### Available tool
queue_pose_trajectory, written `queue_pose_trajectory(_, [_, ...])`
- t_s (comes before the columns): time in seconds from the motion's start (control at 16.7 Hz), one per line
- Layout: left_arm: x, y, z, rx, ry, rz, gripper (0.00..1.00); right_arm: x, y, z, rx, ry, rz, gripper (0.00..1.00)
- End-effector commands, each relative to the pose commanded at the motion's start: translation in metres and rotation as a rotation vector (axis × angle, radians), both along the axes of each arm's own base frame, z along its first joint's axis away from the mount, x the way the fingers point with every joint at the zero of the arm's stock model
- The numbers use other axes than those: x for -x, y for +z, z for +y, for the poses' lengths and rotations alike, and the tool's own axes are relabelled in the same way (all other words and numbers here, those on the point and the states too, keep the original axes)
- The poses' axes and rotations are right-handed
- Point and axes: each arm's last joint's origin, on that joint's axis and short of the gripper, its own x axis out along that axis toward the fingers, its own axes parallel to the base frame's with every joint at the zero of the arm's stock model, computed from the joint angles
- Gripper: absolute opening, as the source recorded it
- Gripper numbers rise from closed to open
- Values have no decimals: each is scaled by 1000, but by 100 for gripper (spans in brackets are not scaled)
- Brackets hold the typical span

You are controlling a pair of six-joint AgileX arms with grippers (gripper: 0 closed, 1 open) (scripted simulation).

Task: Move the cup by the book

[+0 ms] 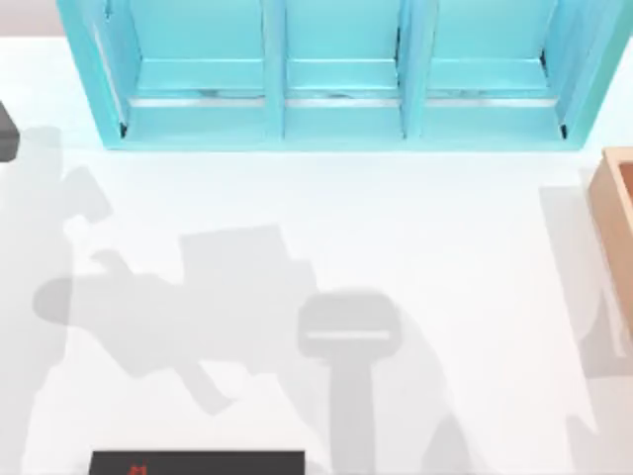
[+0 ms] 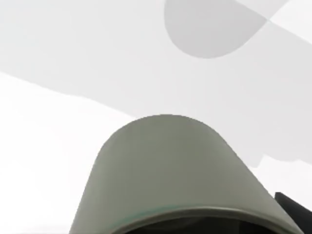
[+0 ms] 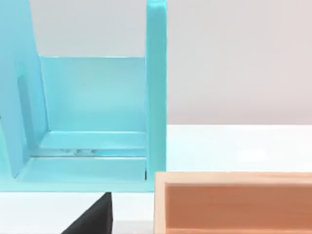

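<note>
- Cup (image 2: 165,170): a grey-green vessel with smooth, flaring walls, seen at very close range in the left wrist view. Its rim is nearest the camera and its rounded base points away. White table (image 2: 44,161) surface lies beyond it, crossed by broad grey shadows.
- Whether the cup rests on the table or is raised above it cannot be told.
- Left gripper: whether it is wide, narrow or clasping the cup cannot be told. A small dark corner (image 2: 295,210) shows just beside the cup's rim, and what it is cannot be told.
- Book (image 1: 198,463): a flat black slab at the near edge of the table (image 1: 445,247) in the top view, left of centre and cut by the frame. A small red mark (image 1: 137,469) shows on its cover.
- Shelf (image 1: 336,69): a turquoise unit with three open compartments along the far edge of the table. The right wrist view looks into one of its compartments (image 3: 92,122).
- Wooden box (image 1: 618,213): a tan, open-topped box at the right edge of the table, apart from the shelf. In the right wrist view its wall (image 3: 234,202) stands in front of the shelf.
- Right arm: its wrist camera faces the shelf and the wooden box. A black wedge (image 3: 92,217) appears low in that view beside the box, and what it is cannot be told.
- Dark object (image 1: 8,129): a black shape at the left edge of the table, cut by the frame.
- Arm-shaped shadows fall across the left and middle of the table in the top view, and another falls at the right below the wooden box.
</note>
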Motion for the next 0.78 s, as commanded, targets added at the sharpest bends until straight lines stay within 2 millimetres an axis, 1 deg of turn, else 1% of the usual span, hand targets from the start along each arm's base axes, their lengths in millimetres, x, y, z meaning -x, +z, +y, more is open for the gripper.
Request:
queue_pose_trajectory(0.18, [39, 11, -41, -15, 222, 20, 0, 0, 0, 0, 0, 0, 0, 100])
queue_pose_trajectory(0.36, [83, 15, -71, -37, 445, 32, 0, 0, 0, 0, 0, 0, 0, 100])
queue_pose_trajectory(0.54, [125, 13, -89, -56, 653, 30, 0, 0, 0, 0, 0, 0, 0, 100])
queue_pose_trajectory(0.66, [149, 10, -95, -64, 774, 21, 0, 0, 0, 0, 0, 0, 0, 100])
queue_pose_trajectory(0.78, [168, 6, -98, -67, 871, 7, 0, 0, 0, 0, 0, 0, 0, 100])
